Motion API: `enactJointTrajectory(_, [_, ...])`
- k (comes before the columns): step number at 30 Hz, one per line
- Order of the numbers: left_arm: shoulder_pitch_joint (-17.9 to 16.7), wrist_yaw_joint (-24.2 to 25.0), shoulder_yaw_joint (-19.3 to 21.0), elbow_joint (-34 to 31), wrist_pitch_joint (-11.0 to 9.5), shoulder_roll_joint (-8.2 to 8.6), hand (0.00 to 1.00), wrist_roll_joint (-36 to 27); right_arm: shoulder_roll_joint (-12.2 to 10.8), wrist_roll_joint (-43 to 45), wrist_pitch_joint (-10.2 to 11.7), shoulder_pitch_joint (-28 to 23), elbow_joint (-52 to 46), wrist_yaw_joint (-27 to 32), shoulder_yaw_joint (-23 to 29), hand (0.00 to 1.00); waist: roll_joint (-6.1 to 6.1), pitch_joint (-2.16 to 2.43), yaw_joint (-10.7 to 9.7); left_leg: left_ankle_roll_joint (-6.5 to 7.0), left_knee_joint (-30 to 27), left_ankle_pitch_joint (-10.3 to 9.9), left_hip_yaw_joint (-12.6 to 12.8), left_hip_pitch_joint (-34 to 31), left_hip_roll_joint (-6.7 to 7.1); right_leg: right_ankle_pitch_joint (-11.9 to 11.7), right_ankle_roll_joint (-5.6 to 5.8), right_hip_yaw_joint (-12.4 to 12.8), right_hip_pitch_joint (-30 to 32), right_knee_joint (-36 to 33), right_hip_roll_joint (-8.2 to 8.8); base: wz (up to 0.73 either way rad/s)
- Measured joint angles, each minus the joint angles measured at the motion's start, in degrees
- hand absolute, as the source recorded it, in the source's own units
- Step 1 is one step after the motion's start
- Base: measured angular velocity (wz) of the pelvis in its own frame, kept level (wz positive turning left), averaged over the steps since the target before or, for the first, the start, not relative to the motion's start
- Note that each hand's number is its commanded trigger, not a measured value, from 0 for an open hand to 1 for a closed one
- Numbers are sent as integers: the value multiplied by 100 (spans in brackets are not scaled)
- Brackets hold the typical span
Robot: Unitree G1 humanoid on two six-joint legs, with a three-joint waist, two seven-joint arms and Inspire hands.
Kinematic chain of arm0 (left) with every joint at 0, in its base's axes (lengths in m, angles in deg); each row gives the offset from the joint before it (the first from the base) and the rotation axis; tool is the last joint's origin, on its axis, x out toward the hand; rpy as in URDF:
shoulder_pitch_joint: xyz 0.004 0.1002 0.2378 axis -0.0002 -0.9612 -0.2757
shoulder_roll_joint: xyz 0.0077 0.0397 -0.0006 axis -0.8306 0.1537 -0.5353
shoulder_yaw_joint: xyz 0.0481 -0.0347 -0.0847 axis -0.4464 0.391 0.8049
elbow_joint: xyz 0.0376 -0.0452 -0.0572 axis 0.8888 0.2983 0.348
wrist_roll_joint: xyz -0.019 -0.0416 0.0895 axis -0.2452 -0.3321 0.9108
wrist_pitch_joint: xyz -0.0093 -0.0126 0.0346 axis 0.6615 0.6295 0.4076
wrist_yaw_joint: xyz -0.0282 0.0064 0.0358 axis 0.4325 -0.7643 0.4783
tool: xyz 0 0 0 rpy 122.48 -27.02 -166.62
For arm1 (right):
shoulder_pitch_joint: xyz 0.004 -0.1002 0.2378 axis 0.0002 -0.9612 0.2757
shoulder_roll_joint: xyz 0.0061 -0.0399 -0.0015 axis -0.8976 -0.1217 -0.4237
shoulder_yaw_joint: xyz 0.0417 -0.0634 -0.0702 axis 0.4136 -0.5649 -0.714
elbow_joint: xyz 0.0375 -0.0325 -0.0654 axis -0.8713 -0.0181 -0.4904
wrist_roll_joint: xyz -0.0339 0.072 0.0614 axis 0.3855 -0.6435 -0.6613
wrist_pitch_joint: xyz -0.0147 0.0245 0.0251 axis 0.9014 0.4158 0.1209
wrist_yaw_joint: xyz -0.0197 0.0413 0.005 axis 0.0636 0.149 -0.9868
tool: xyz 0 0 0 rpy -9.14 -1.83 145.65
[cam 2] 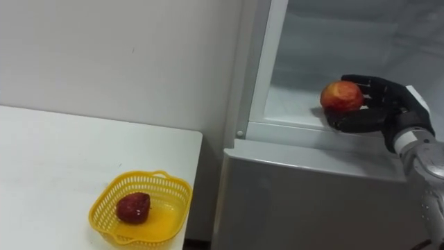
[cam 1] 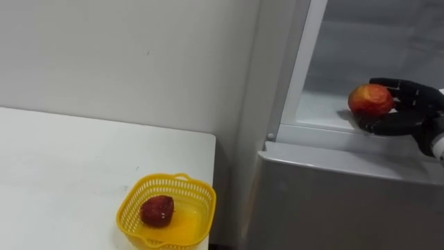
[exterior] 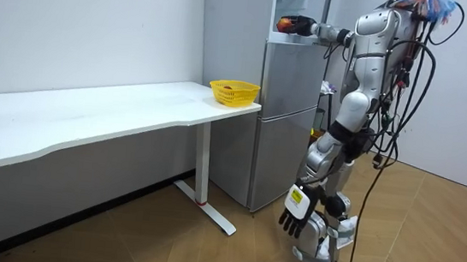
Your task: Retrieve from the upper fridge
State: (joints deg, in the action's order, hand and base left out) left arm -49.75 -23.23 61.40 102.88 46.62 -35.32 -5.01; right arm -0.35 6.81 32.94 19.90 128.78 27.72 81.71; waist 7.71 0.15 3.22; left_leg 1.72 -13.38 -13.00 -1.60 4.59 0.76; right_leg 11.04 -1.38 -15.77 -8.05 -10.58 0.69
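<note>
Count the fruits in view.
2: a red-orange fruit in the right hand at the upper fridge, a dark red fruit in the yellow basket. Others may hide inside.

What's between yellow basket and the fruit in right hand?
Left eye view: nothing loose, just white table edge, then grey fridge side and door frame between yellow plastic basket and red-orange round fruit.

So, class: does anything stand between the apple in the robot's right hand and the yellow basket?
Nothing visible does. The right hand curls round the apple at the upper fridge opening; only open air lies between it and the yellow basket, which holds one red fruit.
</note>
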Motion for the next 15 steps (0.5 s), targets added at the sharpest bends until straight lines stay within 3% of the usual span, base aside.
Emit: enactJointTrajectory(15, [109,-107,-24,-5,-11,-7,0,-88,0,-265,-10,4,-89,83,-24,100,12,-25,-41,0,-16,0,-6,-9,4,0,0,-11,-5,-1,2,0])
